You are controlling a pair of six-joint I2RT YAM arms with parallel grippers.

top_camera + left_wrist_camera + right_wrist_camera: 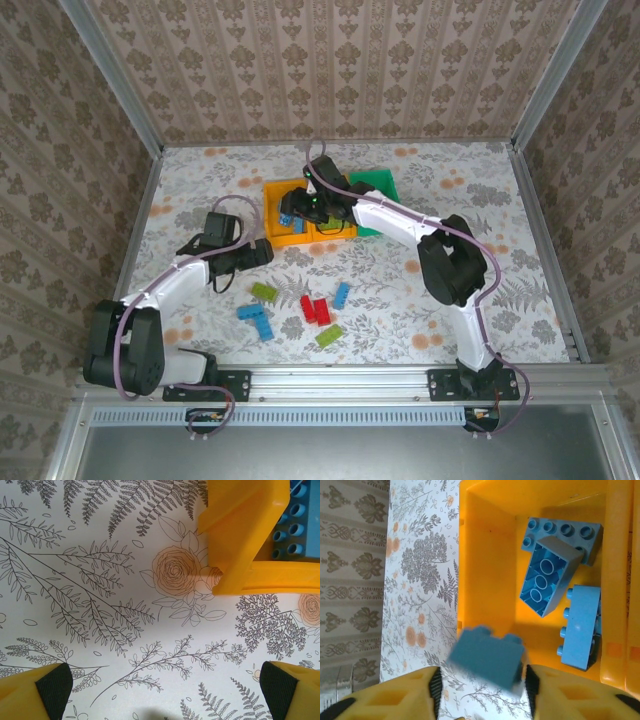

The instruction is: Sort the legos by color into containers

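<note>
Bench (480, 300): floral cover, walled on three sides.

Arms: the left arm (165, 285) lies low over the near-left bench. The right arm (400, 220) reaches across to the far centre.

Bins: three stand in a row, touching, at the far centre. These are the left orange bin (272, 215), the middle orange bin (335, 236) and the green bin (380, 185) on the right.

Left gripper (255, 252): released, jaws wide, nothing between them. It sits just above bare bench, just beside the near corner of the left orange bin (240, 530), apart from it. Blue studs (295, 520) show inside that bin.

Right gripper (300, 205): over the left orange bin (485, 555), back from its near rim. In the right wrist view, the gripper (482, 692) has its jaws slightly wider than a blurred blue brick (487, 655) lying between them. The jaws are opening, releasing it.

Bricks in bin: three blue bricks lie inside, a flat one (565, 535), an upturned one (547, 577) leaning on it, and one at the side wall (580, 627).

Loose bricks, near-centre bench, well apart from the bins: two red bricks (307, 305) side by side, three loose blue bricks (263, 327) and two lime bricks (264, 292).
</note>
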